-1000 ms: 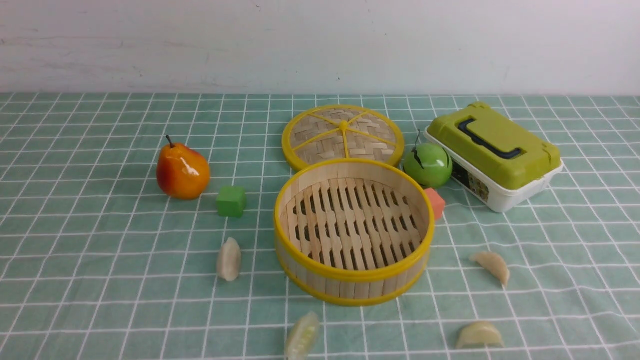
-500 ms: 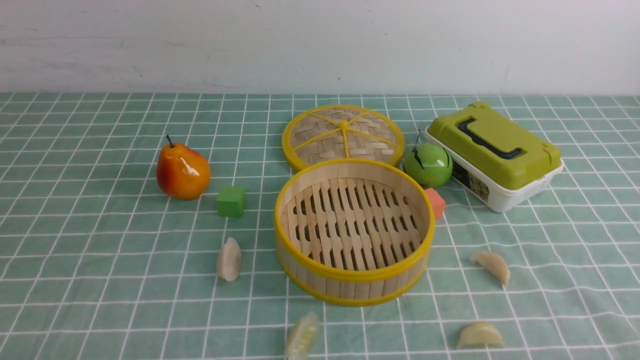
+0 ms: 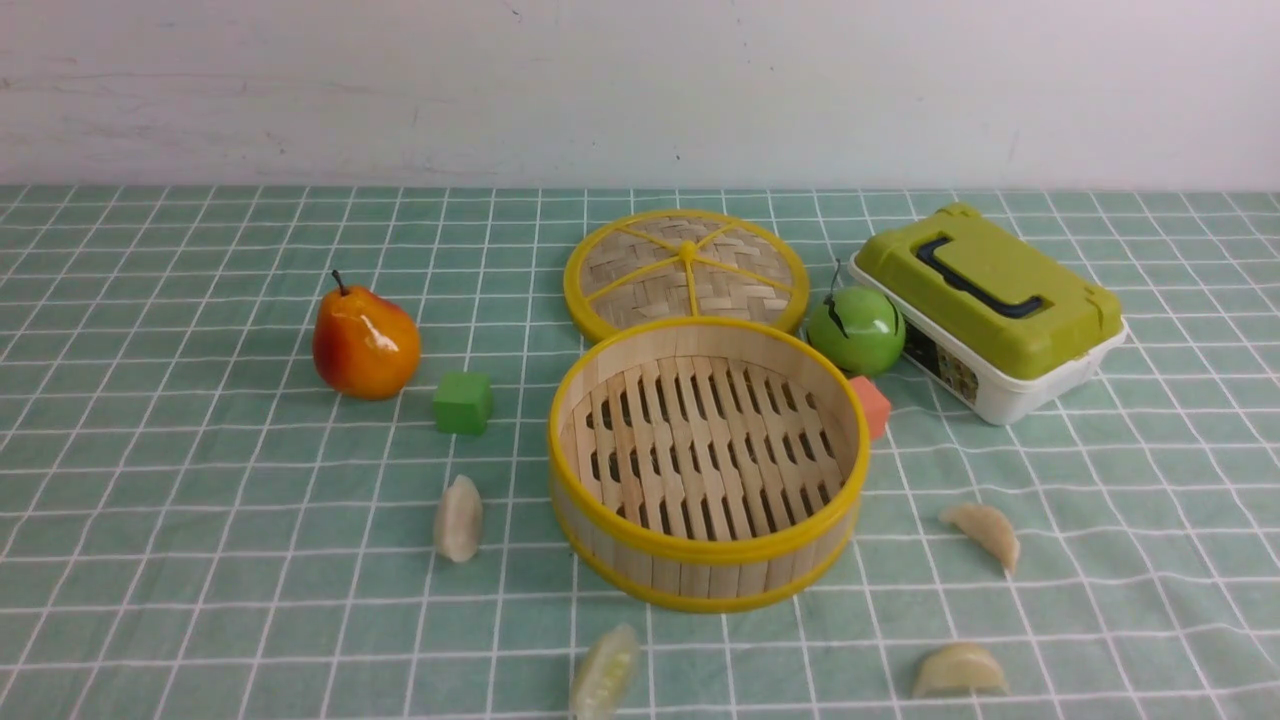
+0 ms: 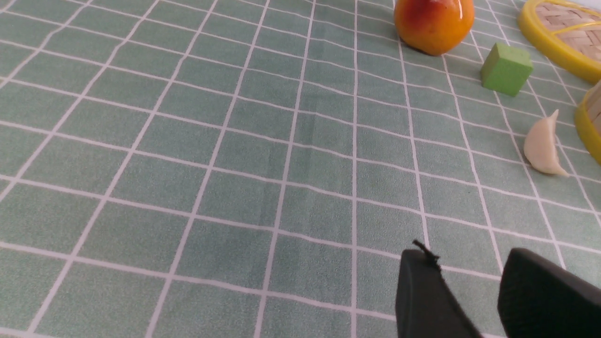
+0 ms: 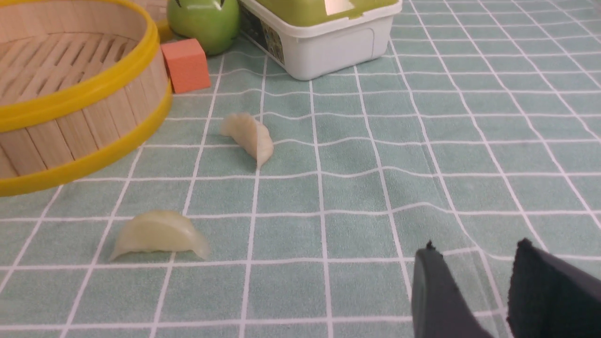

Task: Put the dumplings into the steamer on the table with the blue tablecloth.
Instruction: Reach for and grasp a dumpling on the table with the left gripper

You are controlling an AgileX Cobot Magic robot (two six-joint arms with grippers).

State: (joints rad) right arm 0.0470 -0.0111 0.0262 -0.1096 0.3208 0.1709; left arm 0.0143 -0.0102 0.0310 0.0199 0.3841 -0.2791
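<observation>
The steamer point(image 3: 705, 548) stands empty in the middle of the blue tablecloth point(image 3: 200, 500). Several dumplings lie on the cloth around it: one to its left point(image 3: 458, 518), one in front point(image 3: 604, 672), two to its right point(image 3: 985, 532) point(image 3: 958, 670). My left gripper point(image 4: 469, 256) is open and empty above bare cloth, well short of the left dumpling point(image 4: 541, 148). My right gripper point(image 5: 476, 251) is open and empty, apart from the two right dumplings point(image 5: 249, 136) point(image 5: 157, 232) and the steamer point(image 5: 80, 94). Neither gripper shows in the front view.
The woven lid point(image 3: 686, 270) lies behind the steamer. A pear point(image 3: 365, 343) and a green cube point(image 3: 463, 402) are at the left. A green apple point(image 3: 856, 328), an orange cube point(image 3: 872, 404) and a green-lidded box point(image 3: 985, 305) are at the right.
</observation>
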